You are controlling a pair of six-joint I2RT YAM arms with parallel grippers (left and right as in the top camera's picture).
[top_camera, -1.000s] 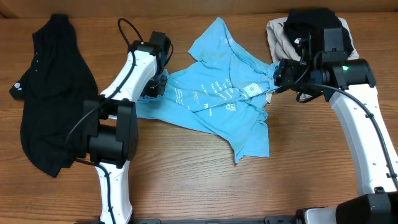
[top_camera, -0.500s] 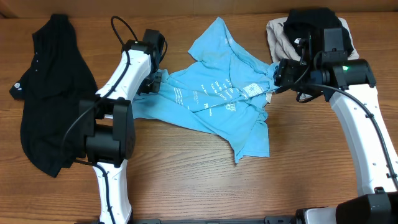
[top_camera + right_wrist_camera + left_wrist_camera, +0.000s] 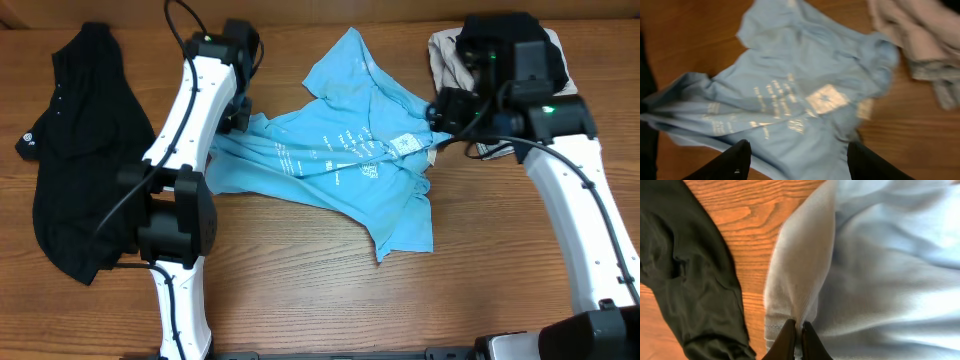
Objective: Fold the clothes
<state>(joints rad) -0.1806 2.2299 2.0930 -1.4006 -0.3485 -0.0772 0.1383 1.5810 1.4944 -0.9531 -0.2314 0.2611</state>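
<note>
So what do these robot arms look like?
The left arm and right arm are slim white tubes with chunky black joints and black cables. The left end effector and right end effector each have two dark fingers.

On the table (image 3: 300, 290) the T-shirt (image 3: 345, 150) lies between the long shirt (image 3: 85, 170), left, and a garment heap (image 3: 450, 55), right.

One light blue T-shirt (image 3: 350, 160), one long black shirt (image 3: 80, 170), one beige garment (image 3: 445, 60), two robot arms (image 3: 188, 110) (image 3: 570, 190), one wooden table (image 3: 300, 285).
</note>
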